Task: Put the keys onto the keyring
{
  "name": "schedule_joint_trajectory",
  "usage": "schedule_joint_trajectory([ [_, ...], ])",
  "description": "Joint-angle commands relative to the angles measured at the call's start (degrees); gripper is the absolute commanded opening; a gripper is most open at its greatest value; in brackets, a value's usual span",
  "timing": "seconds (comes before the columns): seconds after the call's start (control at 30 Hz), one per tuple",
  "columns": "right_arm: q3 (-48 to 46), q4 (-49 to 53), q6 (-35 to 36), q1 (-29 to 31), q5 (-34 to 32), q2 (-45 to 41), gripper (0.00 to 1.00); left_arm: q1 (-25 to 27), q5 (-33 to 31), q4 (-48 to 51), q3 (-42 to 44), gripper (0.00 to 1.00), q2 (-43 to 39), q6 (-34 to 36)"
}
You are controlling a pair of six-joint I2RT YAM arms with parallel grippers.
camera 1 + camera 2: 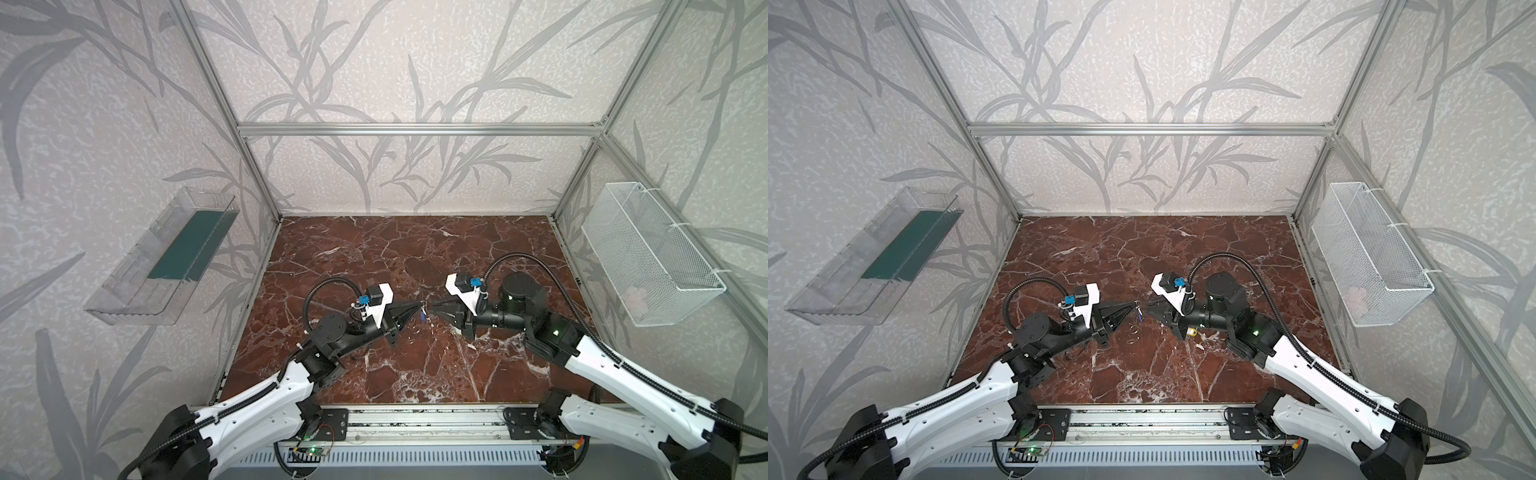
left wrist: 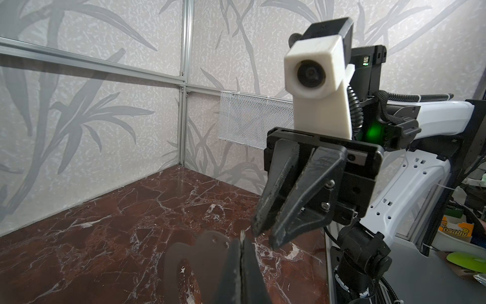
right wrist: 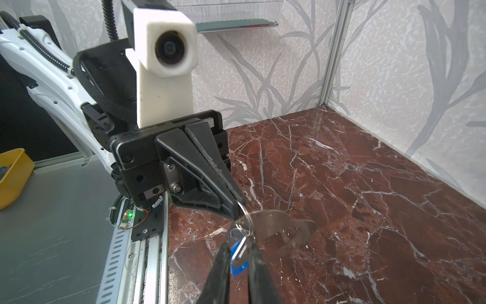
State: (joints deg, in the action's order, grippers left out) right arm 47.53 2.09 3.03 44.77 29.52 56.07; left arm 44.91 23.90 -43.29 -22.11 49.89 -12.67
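1. While the left gripper [image 3: 236,206] hangs above the table [image 1: 1142,257], its jaws are pressed together on the wire loop [image 3: 248,213] of the keyring [image 3: 278,221]. The plate and the blue key [image 3: 238,259] dangle below.
2. Right gripper [image 2: 267,238] - jaws slightly spread, just beside the blue key; contact unclear.
3. Yellow key [image 1: 1191,331] lies on the table under the right wrist.
4. Handling, likely: keys are light, tiny, slippery metal - pinch the plastic head. The plate is stiff but swings; the loop looks springy.
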Motion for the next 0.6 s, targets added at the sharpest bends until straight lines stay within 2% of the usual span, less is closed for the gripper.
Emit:
schedule_joint_trajectory([
  [0.0,1.68,0.14,-0.08,-0.21,2.08,1.16,0.14,0.05,1.35,-2.11,0.39,0.00,-1.13,-0.23],
  [0.57,2.04,-3.25,-1.58,-0.21,5.42,3.34,0.11,0.07,5.10,-1.34,-0.60,0.00,-0.25,-0.69],
])
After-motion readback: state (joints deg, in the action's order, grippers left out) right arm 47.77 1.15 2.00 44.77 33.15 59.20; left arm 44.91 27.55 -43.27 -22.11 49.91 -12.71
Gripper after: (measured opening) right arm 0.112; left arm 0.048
